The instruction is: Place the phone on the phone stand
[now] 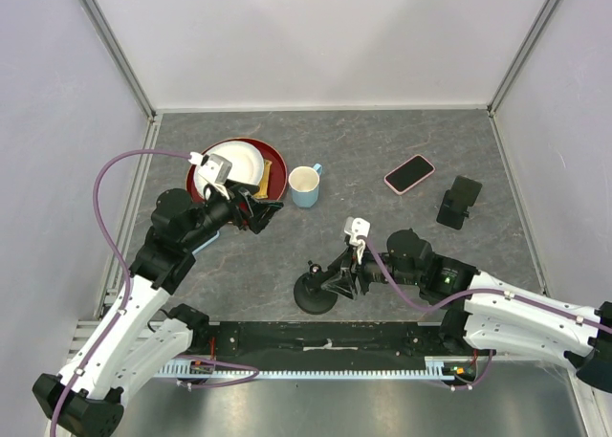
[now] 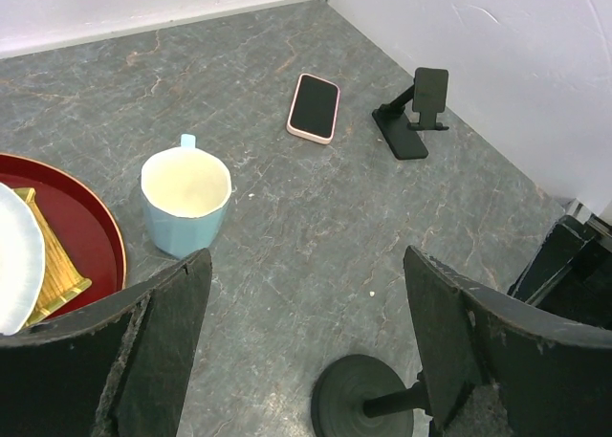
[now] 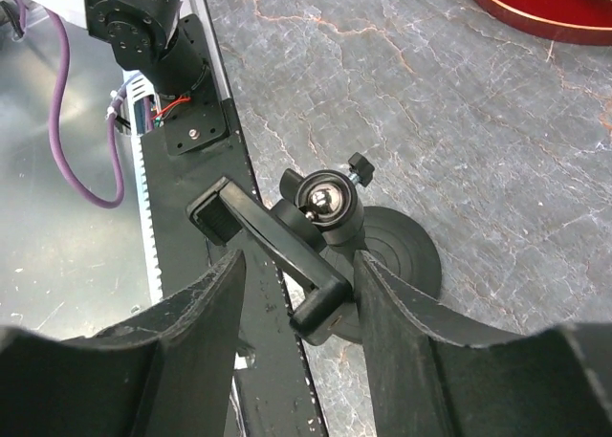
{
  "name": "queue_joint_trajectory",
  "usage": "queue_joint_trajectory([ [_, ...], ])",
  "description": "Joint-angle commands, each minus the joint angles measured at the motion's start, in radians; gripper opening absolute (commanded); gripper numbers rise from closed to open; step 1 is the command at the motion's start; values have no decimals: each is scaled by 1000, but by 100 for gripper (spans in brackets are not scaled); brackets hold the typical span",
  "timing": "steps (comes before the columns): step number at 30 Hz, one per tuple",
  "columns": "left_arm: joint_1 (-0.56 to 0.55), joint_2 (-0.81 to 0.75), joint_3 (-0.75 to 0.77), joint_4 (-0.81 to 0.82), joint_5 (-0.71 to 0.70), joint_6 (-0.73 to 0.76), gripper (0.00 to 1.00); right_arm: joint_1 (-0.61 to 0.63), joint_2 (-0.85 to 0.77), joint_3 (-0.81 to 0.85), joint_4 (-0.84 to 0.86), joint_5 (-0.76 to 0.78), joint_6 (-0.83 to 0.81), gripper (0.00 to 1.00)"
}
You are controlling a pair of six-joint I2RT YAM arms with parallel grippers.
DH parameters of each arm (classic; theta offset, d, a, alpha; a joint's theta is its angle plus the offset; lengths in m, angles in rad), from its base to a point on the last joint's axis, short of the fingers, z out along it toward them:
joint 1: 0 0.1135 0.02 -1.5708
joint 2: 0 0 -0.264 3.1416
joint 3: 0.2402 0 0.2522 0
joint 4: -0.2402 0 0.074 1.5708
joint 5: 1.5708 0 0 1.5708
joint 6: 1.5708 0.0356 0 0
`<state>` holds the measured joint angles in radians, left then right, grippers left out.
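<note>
Down low, right claw [image 3: 298, 286] seemingly pinching black stand clamp [image 3: 274, 248], left claw [image 2: 306, 294] wide, hovering.

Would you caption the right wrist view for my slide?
Right hand straddles the ball-joint stand at the table edge.

The red tray [image 2: 91, 231] and white plate [image 2: 17, 255] run off the left wrist view's left edge; the round black base [image 2: 349, 384] is cut by its bottom edge; whether the right end effector [image 3: 299, 265] actually presses the clamp [image 3: 268, 246] cannot be told.
</note>
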<state>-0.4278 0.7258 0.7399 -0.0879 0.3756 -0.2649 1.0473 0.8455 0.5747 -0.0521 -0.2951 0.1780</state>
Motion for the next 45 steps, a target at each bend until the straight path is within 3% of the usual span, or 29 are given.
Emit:
queue_joint_trajectory([
  [1, -3, 3, 39, 20, 12, -22, 87, 3, -5, -10, 90, -26, -3, 52],
  [6, -3, 14, 44, 17, 26, -22, 86, 3, -2, -12, 89, 13, 12, 33],
  [7, -3, 14, 42, 17, 22, -22, 86, 2, -2, -15, 92, 25, 15, 20],
  [10, -3, 6, 41, 16, 11, -20, 86, 3, -14, -33, 115, 74, 35, 2],
  [11, -3, 6, 41, 16, 11, -20, 86, 5, -17, -39, 120, 91, 41, 0],
  [18, -3, 23, 47, 16, 32, -25, 86, 5, -132, -76, 164, 508, 100, 0],
  [25, -3, 17, 44, 16, 25, -23, 86, 7, -137, -95, 222, 602, 48, 0],
  [33, -3, 26, 47, 14, 32, -22, 86, -9, -85, -107, 356, 510, -23, 0],
  [45, -6, 23, 46, 10, 22, -17, 86, -176, 55, -30, 387, 268, -48, 0],
])
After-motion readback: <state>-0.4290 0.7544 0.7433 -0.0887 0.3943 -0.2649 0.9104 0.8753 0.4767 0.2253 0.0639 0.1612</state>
